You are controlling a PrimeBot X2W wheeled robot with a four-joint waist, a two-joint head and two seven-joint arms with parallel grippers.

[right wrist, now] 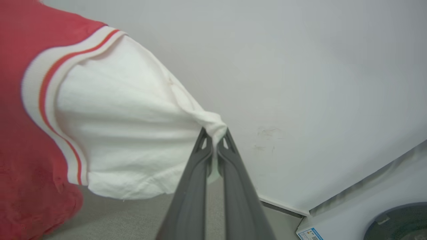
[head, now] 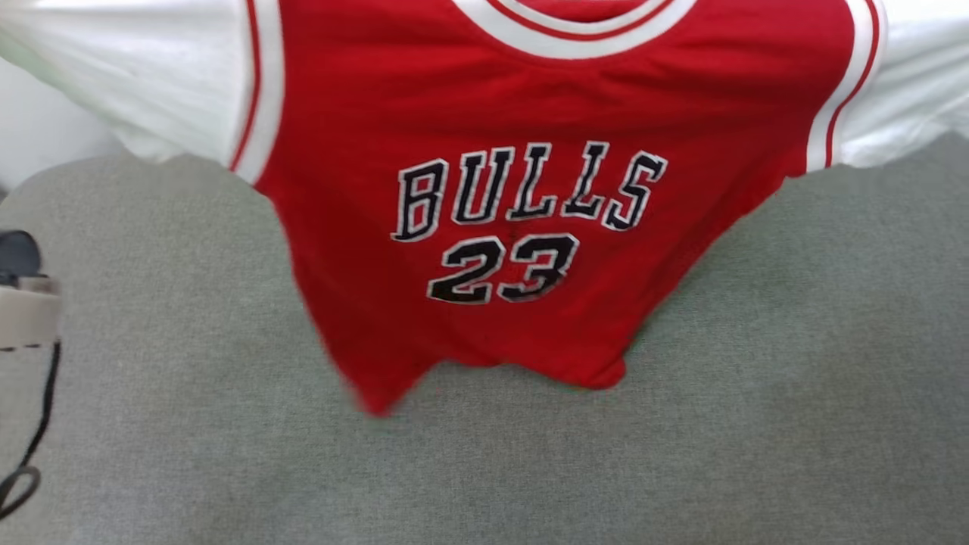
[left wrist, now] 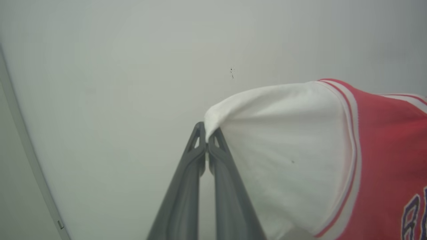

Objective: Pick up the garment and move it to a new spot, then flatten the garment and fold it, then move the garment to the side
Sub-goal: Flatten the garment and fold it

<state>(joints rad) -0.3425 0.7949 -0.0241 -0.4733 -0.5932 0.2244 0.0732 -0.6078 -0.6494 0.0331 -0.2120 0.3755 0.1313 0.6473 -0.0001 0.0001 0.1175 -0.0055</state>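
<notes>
The garment [head: 492, 136], a red jersey with white sleeves and black "BULLS 23" lettering, hangs spread in the air above the grey surface [head: 681, 454], its hem dangling free. In the left wrist view my left gripper [left wrist: 207, 133] is shut on the tip of one white sleeve [left wrist: 283, 150]. In the right wrist view my right gripper [right wrist: 215, 135] is shut on the bunched tip of the other white sleeve [right wrist: 126, 133]. The sleeves stretch out to both sides, so the garment is held taut between the two grips.
A grey fabric-covered surface lies under the garment. A beige and dark device with a black cable [head: 26, 303] sits at its left edge. A pale wall [left wrist: 133, 66] stands behind. A white appliance with a label [right wrist: 367, 213] is at the lower right of the right wrist view.
</notes>
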